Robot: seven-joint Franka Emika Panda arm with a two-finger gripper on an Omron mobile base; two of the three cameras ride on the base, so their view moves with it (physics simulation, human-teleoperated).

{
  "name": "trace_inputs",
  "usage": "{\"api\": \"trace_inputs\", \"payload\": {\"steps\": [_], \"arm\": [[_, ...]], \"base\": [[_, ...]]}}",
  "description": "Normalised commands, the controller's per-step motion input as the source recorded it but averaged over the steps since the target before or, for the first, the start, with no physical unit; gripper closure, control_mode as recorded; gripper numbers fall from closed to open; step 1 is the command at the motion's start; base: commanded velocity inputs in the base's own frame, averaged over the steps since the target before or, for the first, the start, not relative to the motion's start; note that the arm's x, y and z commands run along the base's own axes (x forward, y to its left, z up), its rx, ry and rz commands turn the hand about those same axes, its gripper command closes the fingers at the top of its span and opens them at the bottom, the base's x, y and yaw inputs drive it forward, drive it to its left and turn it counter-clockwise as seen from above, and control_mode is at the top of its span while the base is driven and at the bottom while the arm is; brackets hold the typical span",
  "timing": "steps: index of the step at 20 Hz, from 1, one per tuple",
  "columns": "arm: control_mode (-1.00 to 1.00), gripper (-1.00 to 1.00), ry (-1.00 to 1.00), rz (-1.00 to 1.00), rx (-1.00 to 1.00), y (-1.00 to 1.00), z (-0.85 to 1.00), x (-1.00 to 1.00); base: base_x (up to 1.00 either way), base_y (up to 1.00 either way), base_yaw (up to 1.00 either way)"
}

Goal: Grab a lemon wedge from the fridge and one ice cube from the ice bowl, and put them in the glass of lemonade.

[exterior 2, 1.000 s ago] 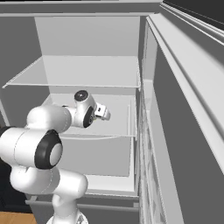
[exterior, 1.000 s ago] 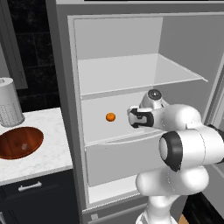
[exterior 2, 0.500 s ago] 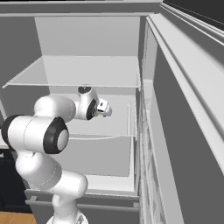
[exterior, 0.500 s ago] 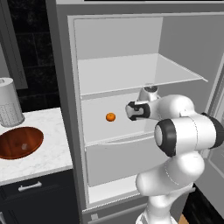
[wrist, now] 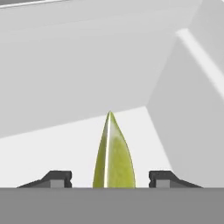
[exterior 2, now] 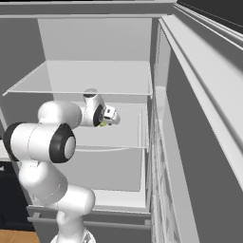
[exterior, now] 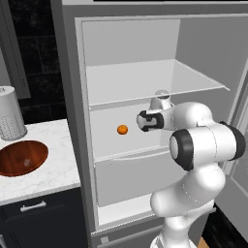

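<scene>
Hand view showed the gripper [wrist: 111,178] partly open, with one finger on each side of the yellow-green lemon wedge [wrist: 113,151]. Small gaps were left, so it was not squeezing. The wedge sat on a white shelf [wrist: 52,148] inside the fridge [exterior: 69,121].

Black tiled wall [exterior: 34,63] behind white marble countertop [exterior: 53,169]; navy drawer [exterior: 38,213] with pale handle beneath; wood floor [exterior 2: 19,236] at bottom corner.
</scene>
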Motion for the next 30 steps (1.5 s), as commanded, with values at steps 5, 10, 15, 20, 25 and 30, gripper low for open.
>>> {"api": "trace_inputs", "payload": {"steps": [5, 10, 15, 20, 25, 30], "arm": [[-1.0, 1.0, 0.0, 0.0, -0.01, 0.03, -0.71, -0.07], [-1.0, 1.0, 0.04, 0.0, 0.0, 0.0, -0.81, -0.3], [-1.0, 1.0, 0.07, -0.04, -0.01, 0.0, -1.0, -0.81], [-1.0, 1.0, 0.01, -0.06, -0.07, 0.0, -1.0, -1.0], [-1.0, 1.0, 0.05, -0.05, 0.0, 0.0, -0.58, -1.0], [-1.0, 1.0, 0.21, -0.04, 0.03, 0.0, 0.06, -1.0]], "base": [[0.0, 0.0, 0.0], [0.0, 0.0, 0.0], [0.0, 0.0, 0.0], [0.0, 0.0, 0.0], [0.0, 0.0, 0.0], [0.0, 0.0, 0.0]]}}
